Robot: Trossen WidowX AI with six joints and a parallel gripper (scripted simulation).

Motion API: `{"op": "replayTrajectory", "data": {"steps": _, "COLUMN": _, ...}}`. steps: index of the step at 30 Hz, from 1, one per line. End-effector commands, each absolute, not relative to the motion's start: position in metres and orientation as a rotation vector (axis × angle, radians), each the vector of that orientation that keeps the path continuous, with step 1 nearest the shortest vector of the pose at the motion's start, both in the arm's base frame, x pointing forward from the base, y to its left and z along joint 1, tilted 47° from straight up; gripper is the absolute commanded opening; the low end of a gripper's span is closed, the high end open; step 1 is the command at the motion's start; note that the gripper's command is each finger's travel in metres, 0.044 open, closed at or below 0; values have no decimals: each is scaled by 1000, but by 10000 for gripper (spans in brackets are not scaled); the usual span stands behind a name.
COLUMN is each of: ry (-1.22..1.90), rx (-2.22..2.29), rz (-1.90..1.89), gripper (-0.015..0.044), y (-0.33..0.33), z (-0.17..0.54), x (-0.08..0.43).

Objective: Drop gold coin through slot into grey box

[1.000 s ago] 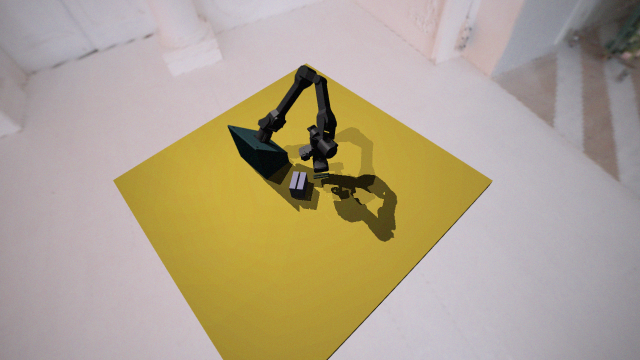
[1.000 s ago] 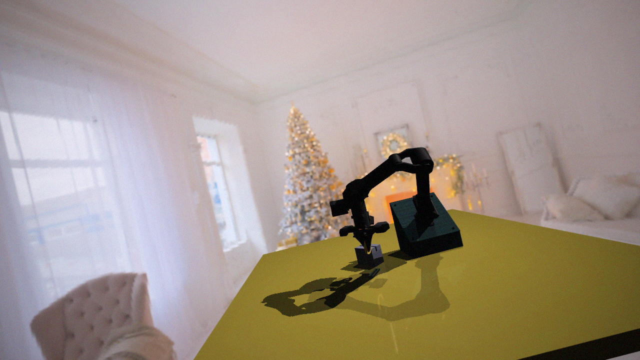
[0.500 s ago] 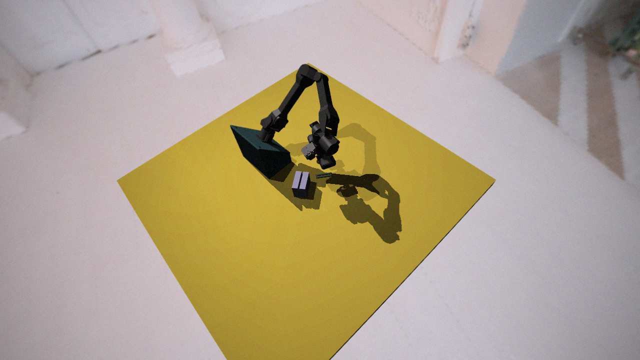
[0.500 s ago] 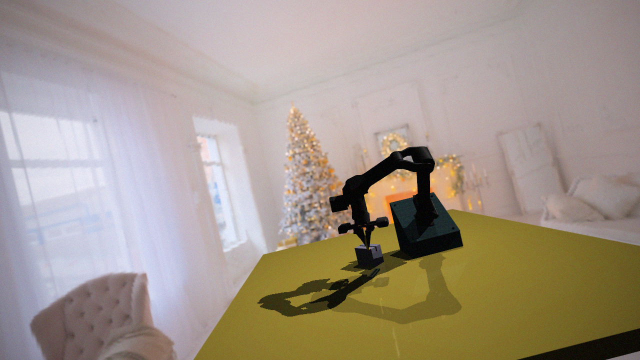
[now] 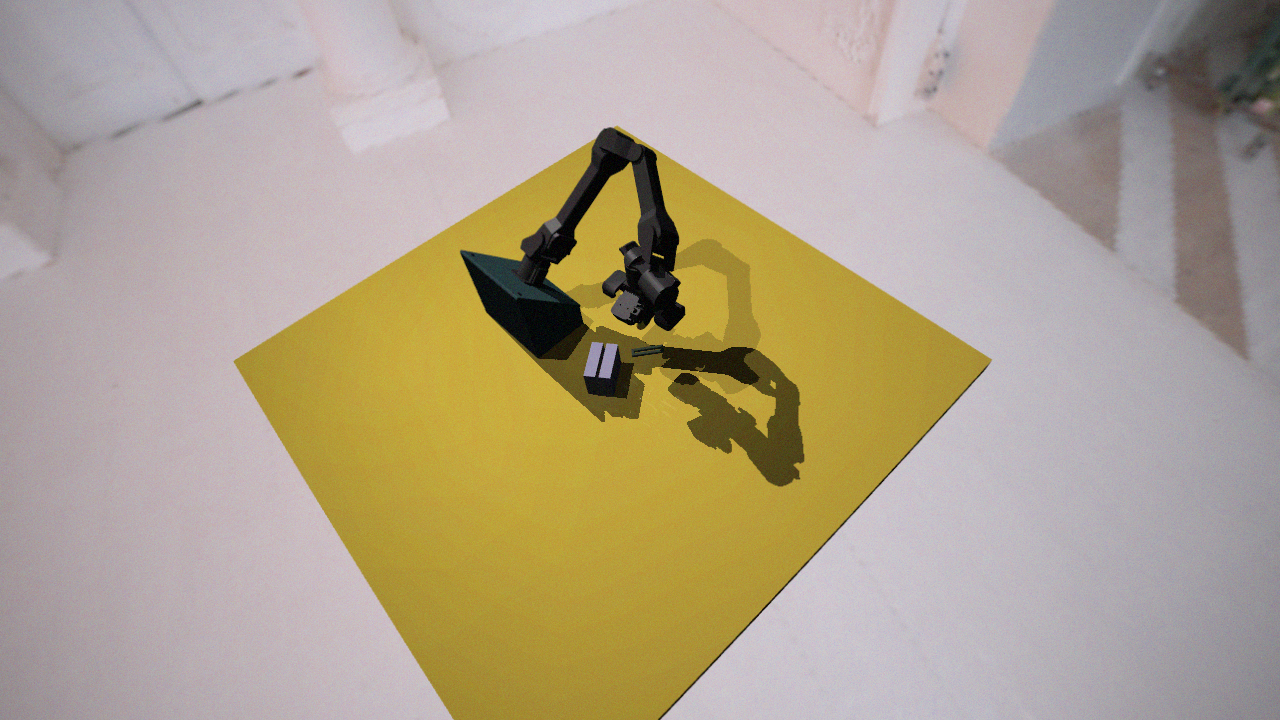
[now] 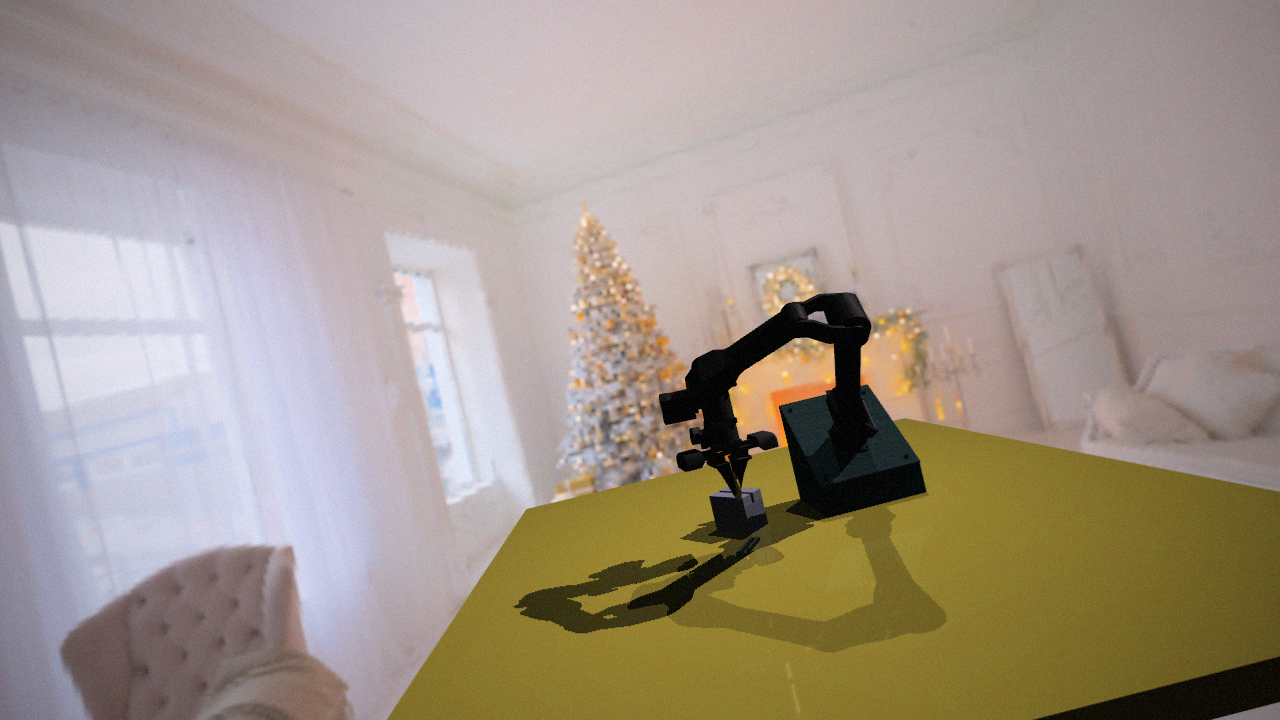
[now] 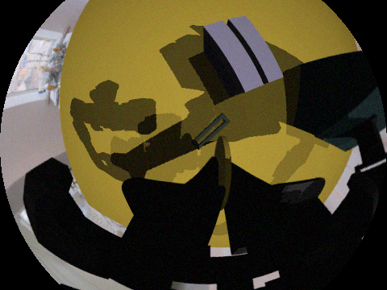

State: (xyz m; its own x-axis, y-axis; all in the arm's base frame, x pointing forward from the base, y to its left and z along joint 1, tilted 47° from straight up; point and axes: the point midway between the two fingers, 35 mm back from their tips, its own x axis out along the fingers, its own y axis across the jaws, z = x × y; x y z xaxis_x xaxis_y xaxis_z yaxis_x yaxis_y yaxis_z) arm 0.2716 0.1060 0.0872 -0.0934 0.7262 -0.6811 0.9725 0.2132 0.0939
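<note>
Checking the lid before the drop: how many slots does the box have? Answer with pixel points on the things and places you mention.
1: a slot (image 5: 601, 360) (image 7: 247, 51) runs across the lid of the box (image 5: 602, 380) (image 6: 735, 516) (image 7: 222, 66). Its underside is hidden.
</note>
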Motion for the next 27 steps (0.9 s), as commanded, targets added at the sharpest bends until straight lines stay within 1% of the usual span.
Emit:
{"op": "replayTrajectory", "data": {"steps": 1, "ry": 1874, "rx": 1484, "rz": -393, "gripper": 0, "y": 106, "z": 88, "x": 271}}
{"op": "replayTrajectory", "data": {"steps": 13, "ry": 1824, "rx": 1218, "rz": -20, "gripper": 0, "y": 107, "z": 89, "x": 270}}
{"op": "replayTrajectory", "data": {"steps": 27, "ry": 1819, "rx": 1211, "rz": -21, "gripper": 0, "y": 92, "z": 73, "x": 274}}
